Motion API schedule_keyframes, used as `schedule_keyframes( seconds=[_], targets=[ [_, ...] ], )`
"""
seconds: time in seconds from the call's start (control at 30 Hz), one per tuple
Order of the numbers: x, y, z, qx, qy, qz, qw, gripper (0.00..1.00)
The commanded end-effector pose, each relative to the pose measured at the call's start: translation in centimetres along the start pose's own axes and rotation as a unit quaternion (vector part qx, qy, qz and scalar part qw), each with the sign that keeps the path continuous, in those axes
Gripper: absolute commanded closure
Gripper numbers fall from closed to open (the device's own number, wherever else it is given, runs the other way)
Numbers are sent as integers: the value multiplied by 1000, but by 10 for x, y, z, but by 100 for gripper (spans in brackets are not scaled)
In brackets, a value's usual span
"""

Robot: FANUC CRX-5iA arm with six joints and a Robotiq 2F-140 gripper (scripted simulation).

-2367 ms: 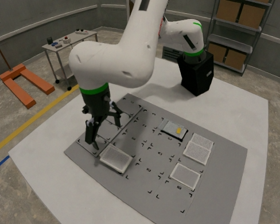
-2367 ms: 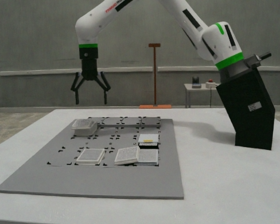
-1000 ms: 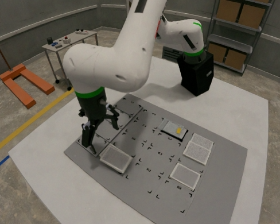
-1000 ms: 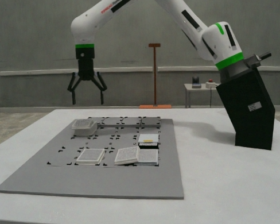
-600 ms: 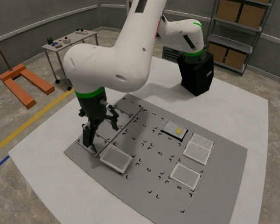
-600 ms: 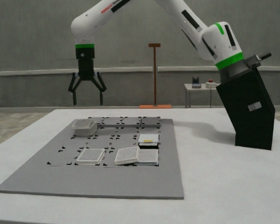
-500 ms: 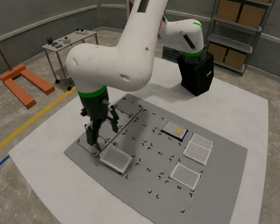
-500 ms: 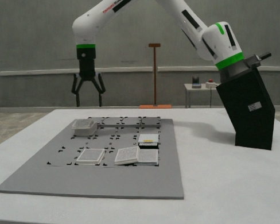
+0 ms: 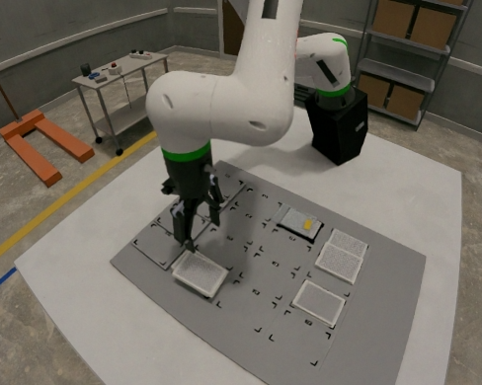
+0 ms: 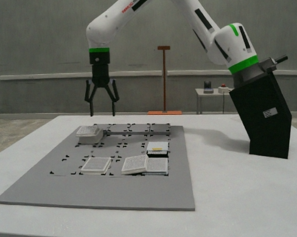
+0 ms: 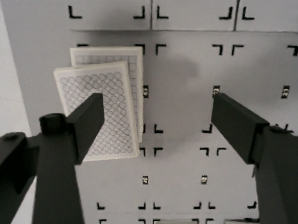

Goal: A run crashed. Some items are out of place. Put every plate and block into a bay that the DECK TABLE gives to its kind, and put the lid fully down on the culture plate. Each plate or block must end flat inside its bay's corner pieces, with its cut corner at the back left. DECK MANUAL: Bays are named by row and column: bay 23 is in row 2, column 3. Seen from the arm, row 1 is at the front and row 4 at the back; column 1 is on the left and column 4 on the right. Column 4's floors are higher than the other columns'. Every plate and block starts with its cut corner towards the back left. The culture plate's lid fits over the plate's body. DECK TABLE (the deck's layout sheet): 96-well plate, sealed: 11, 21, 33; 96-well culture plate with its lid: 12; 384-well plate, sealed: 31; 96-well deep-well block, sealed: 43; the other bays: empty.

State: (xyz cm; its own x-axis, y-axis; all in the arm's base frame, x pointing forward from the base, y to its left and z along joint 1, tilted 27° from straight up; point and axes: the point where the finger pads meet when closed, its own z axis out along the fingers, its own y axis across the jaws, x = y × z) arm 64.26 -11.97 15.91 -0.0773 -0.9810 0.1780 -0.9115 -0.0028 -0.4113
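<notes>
My gripper is open and empty, above the deck, over the inner side of a stack in row 4, column 3. The stack is a white deep-well block with a 96-well plate skewed on top. Another 96-well plate is in bay 11. A tilted 96-well plate leans on its edge from bay 21. The 384-well plate lies at bay 31. The culture plate with a yellow-marked lid is at bay 12; its exact seating is unclear.
The raised column 4 floors run beside the stack. Black corner pieces mark the bays on the grey deck. The arm's black pedestal stands beyond row 1.
</notes>
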Motion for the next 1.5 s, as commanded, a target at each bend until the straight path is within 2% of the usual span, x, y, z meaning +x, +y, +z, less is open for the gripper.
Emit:
schedule_keyframes(
  seconds=[0.0,1.47],
  targets=[
    [-7,12,1,2,1,0,1000,30],
    [-87,149,22,1,0,0,1000,30]
  ],
)
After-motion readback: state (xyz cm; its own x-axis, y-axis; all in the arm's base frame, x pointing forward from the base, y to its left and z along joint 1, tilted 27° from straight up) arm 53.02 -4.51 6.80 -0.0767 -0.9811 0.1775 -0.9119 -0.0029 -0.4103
